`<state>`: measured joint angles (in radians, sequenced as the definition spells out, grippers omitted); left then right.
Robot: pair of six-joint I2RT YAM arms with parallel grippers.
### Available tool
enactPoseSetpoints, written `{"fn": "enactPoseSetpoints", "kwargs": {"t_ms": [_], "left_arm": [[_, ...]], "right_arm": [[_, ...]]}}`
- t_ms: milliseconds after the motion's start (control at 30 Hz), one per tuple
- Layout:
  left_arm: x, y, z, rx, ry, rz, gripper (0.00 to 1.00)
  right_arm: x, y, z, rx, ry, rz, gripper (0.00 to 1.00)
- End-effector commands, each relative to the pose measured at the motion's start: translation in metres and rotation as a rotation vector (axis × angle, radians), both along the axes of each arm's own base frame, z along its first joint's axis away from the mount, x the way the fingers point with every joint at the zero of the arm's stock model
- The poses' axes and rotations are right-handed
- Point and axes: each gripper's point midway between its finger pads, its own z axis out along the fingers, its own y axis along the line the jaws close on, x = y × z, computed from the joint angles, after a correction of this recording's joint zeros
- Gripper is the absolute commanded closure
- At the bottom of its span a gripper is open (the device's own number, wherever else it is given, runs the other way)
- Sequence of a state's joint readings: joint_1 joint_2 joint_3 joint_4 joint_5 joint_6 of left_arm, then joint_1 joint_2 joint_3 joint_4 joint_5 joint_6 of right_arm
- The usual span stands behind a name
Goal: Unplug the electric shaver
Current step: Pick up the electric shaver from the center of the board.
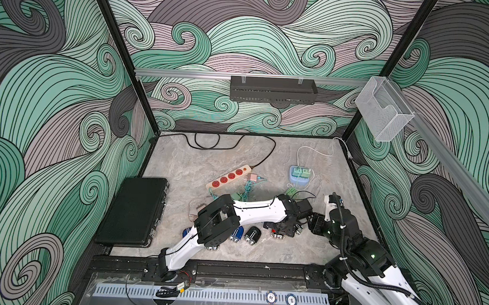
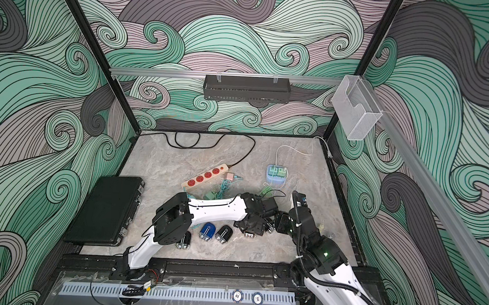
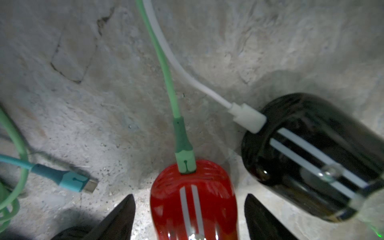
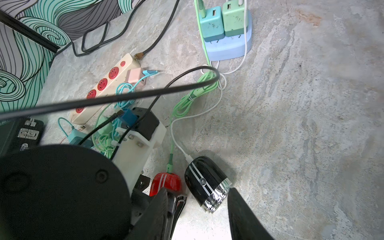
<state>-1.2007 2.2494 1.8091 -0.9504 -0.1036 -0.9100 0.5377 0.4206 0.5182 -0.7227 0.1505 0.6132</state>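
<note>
I see the table [image 1: 209, 157] as a grey, marbled top like stone; close up in the left wrist view it looks rough and speckled. 3 walls [image 1: 243, 31] with green, grey and pink wave pattern stand around it. A dark tray [image 1: 273, 89] hangs on the rail of the back wall, and a clear box [image 1: 381, 108] hangs on the right wall. A black case [image 1: 134, 210] lies closed at the left edge. A power strip [image 1: 228, 176] with 4 red sockets lies near the middle, and a pale blue charger base [image 1: 300, 175] lies further right.

The left gripper [image 3: 189, 195] has its jaws spread on both sides of the red shaver [image 3: 193, 218], with a gap on each side. The green cable [image 3: 166, 68] is plugged into this shaver's end. Just beside it lies the black shaver [image 3: 311, 155], with the white cable [image 3: 187, 72] plugged in. A loose blue plug [image 3: 70, 180] lies on the table nearby.

The right gripper [image 4: 197, 189] has its jaws apart well above the silver head of the black shaver: both fingers are clear of it.
</note>
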Motion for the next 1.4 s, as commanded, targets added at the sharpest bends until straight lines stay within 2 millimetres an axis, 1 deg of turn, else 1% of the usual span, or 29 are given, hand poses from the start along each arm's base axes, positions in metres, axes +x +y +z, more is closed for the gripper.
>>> {"fn": "enactPoseSetpoints", "kwargs": {"t_ms": [0, 167, 300, 400, 467, 600, 700, 833, 967, 1033, 1100, 1167, 1300, 1367], "left_arm": [[-0.010, 0.005, -0.001, 0.040, 0.038, 0.007, 0.20], [-0.010, 0.004, -0.006, 0.055, 0.052, 0.008, 0.23], [-0.009, 0.003, -0.009, 0.064, 0.052, 0.004, 0.27], [-0.008, 0.003, -0.009, 0.062, 0.054, 0.001, 0.34], [-0.007, 0.004, -0.009, 0.063, 0.046, -0.001, 0.45], [0.002, 0.008, 0.002, 0.039, -0.011, -0.012, 0.62], [0.012, 0.016, 0.017, -0.012, -0.059, -0.021, 0.63], [0.028, 0.026, 0.048, -0.150, -0.115, -0.086, 0.63], [0.045, 0.044, 0.077, -0.279, -0.187, -0.141, 0.63], [0.052, 0.052, 0.091, -0.346, -0.222, -0.187, 0.64], [0.058, 0.059, 0.099, -0.398, -0.250, -0.227, 0.65], [0.061, 0.064, 0.103, -0.444, -0.264, -0.274, 0.65], [0.063, 0.067, 0.104, -0.514, -0.272, -0.386, 0.66], [0.061, 0.067, 0.103, -0.556, -0.271, -0.442, 0.69]], "right_arm": [[-0.003, 0.000, -0.005, 0.003, 0.019, 0.002, 0.52], [-0.003, 0.000, -0.003, 0.012, 0.011, 0.003, 0.53], [-0.004, 0.001, -0.003, 0.019, 0.008, 0.003, 0.53], [-0.004, 0.001, -0.003, 0.021, 0.008, 0.004, 0.53], [-0.004, 0.001, -0.003, 0.021, 0.011, 0.006, 0.54], [-0.006, 0.007, -0.004, 0.036, 0.024, 0.034, 0.55], [-0.007, 0.022, -0.002, 0.074, 0.027, 0.106, 0.56], [-0.007, 0.039, 0.002, 0.139, 0.035, 0.167, 0.56], [-0.001, 0.057, 0.004, 0.219, 0.063, 0.200, 0.57], [0.004, 0.071, 0.006, 0.280, 0.083, 0.228, 0.57], [0.010, 0.088, 0.012, 0.351, 0.090, 0.274, 0.58], [0.017, 0.105, 0.020, 0.420, 0.098, 0.321, 0.58], [0.035, 0.132, 0.031, 0.512, 0.127, 0.378, 0.62], [0.045, 0.141, 0.034, 0.529, 0.134, 0.392, 0.65]]}}
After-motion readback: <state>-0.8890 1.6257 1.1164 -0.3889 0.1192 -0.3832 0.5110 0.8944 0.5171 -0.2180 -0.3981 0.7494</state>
